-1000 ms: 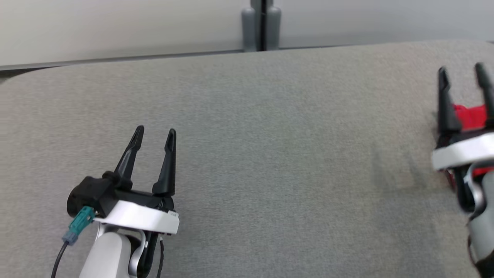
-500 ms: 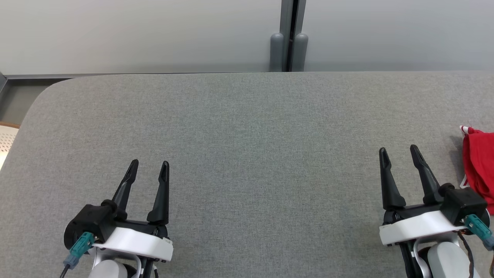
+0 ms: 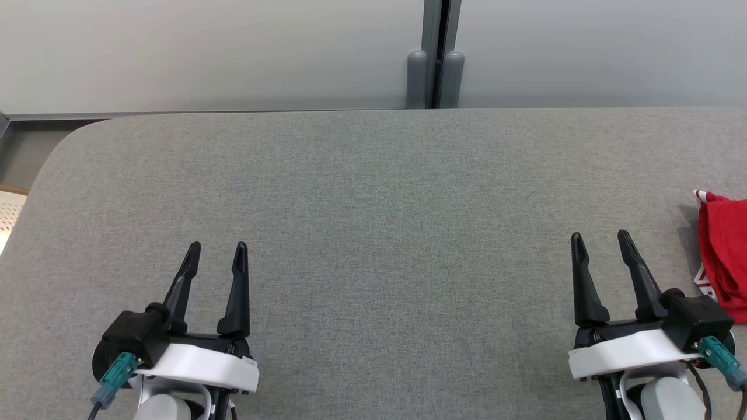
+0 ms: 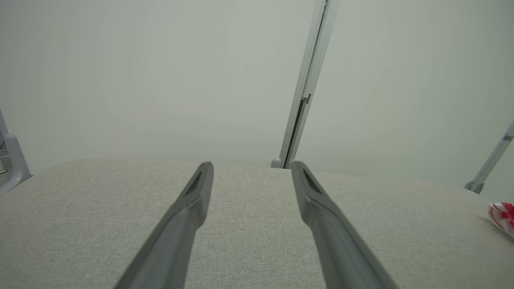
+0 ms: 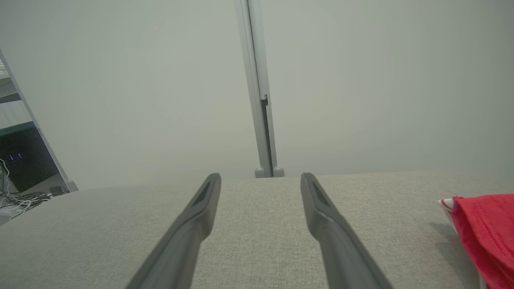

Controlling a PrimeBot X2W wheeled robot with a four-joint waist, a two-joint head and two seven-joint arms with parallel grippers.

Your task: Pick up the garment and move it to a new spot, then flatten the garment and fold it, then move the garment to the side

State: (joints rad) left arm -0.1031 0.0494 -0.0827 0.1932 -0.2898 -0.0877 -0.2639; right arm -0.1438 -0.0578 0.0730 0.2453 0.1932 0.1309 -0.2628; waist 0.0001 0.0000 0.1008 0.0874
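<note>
Garment point(image 3: 723, 262) lying bunched on the grey cloth-covered table point(image 3: 373, 192) at the far right edge of the head view, being cut off there by the picture's border, so showing only as a red strip. Running, in its visible part, from near to far, with the long side lying roughly along the right gripper's point(image 3: 601, 237) own line; lie of the whole shirt not possible to tell. Pointing a red-and-white striped corner point(image 3: 703, 195) away from the robot, toward the pale wall. Showing a small white patch with red marks point(image 3: 703, 286) at its near left edge, too cut off for reading. Sitting just beside the right gripper, on its outer side, without touching it. Appearing again in the right wrist view as a red fold point(image 5: 486, 233) at the lower right, and in the left wrist view as a striped scrap point(image 4: 504, 216) at the far right, well apart from the left gripper point(image 3: 217, 249). Both grippers hovering over bare table, fingers pointing toward the wall and its grey post point(image 3: 435, 55), jaws standing apart, gripping nothing: left point(image 4: 252, 166) and right point(image 5: 261, 177) alike showing grey cloth through the gap.
</note>
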